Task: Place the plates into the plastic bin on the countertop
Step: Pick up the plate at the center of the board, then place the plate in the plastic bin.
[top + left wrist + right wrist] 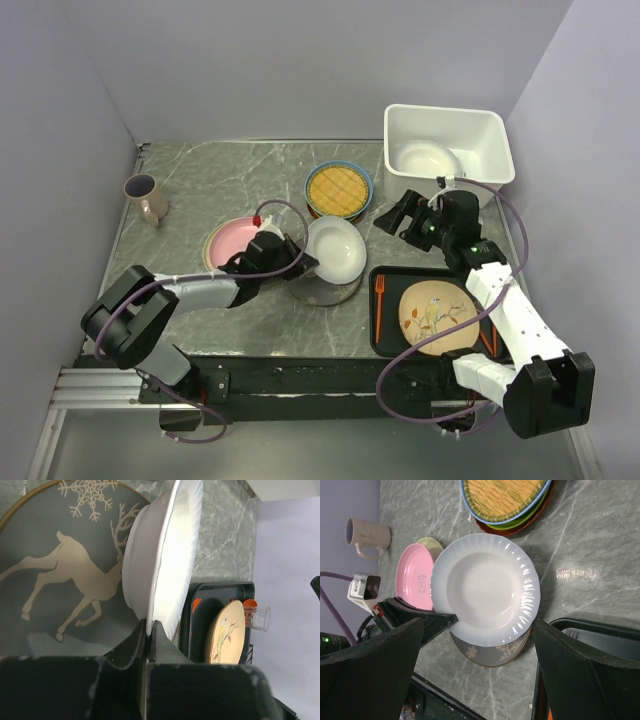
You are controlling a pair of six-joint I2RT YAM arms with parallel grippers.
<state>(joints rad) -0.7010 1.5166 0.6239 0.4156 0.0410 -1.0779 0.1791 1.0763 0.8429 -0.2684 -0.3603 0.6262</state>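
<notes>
One white dish lay in the plastic bin. The left gripper pinched the rim of the white fluted plate over the deer plate; the right gripper gaped empty. The pink plate and lattice-topped stack waited.

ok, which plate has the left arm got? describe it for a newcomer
Middle of the grey-green countertop, right of the pink plate. It's the white plate held over the grey deer plate, rim pinched in the left jaws. Unlike its neighbours: plain white, fluted rim.
</notes>
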